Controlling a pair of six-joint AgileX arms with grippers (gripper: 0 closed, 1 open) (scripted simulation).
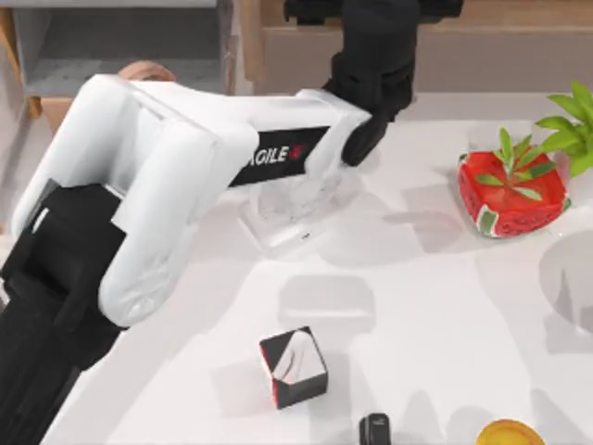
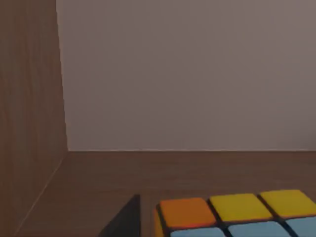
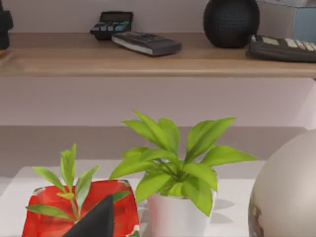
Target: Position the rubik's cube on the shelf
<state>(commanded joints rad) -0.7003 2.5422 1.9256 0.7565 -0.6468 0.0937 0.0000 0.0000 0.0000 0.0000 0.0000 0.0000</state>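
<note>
White tabletop spreads across the top view, scattered with props. Nearest the front edge sits a black box with a white top and red edge (image 1: 293, 367), with a small dark object (image 1: 374, 430) and a yellow rim (image 1: 508, 433) cut off at the border beside it. Farther back on the right stands a red watermelon-patterned pot with a sprig (image 1: 511, 192), and past it a leafy plant in a white pot (image 3: 175, 197). A pale rounded body (image 3: 286, 192) is only partly seen in the right wrist view, and I can't say what it is.

The left arm stretches from the near left corner across to the back, its black wrist reaching into the shelf (image 1: 482, 51) at the far edge. From the left wrist view, the rubik's cube (image 2: 237, 215) shows orange, yellow and light-blue squares just over the wooden floor of that shelf, near a side wall. A dark finger (image 2: 126, 219) lies beside the cube; whether the left gripper is clamped on it or has let go I cannot tell, since the jaws are hidden.

My read: this is the placing step, nearly complete. The next move calls for spreading the fingers if not already, then drawing straight back without nudging the cube.

The right arm is parked off to the right, its camera facing the shelf with remotes and a dark sphere (image 3: 231, 20) on top.
</note>
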